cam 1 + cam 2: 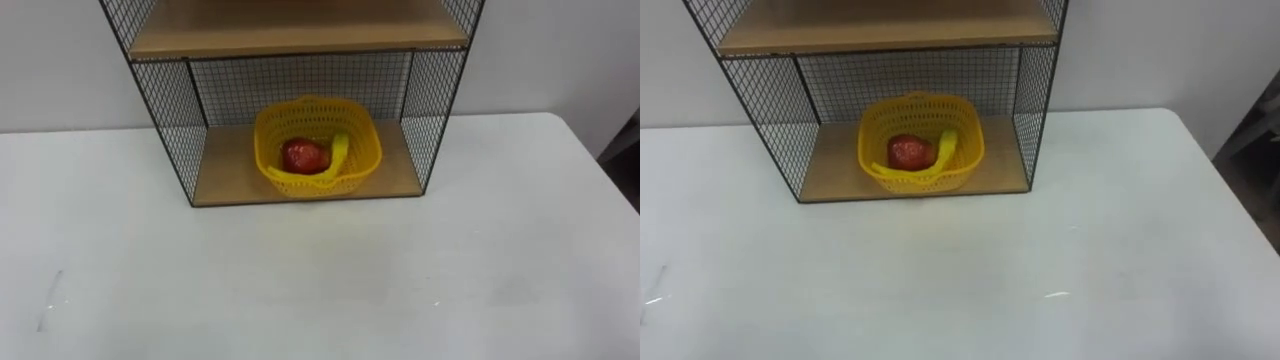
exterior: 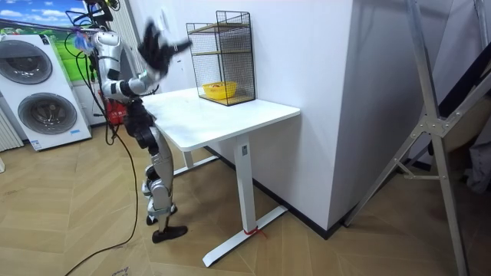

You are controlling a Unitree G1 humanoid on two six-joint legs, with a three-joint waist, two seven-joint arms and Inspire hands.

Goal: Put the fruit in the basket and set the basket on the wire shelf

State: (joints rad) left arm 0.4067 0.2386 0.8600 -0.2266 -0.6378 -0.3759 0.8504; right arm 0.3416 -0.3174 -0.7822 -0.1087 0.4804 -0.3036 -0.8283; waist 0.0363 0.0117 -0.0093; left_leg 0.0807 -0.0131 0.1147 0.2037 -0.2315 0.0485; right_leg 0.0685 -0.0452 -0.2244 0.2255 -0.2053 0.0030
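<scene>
We get bright, even indoor light, prob. from overhead. The white surface (image 1: pixel 500 250) has a soft sheen w/ a few tiny glints near its front. Soft shade sits under the upper board of the wire shelf (image 1: pixel 160 95), behind the basket (image 1: pixel 365 148).

Home-like laundry room: washing machines (image 2: pixel 38 84), wood floor (image 2: pixel 77 222).

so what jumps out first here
The yellow basket with a red fruit in it, sitting on the bottom board of the wire shelf at the back of the white table. In the room view the robot stands at the table's end with a hand raised.
</scene>
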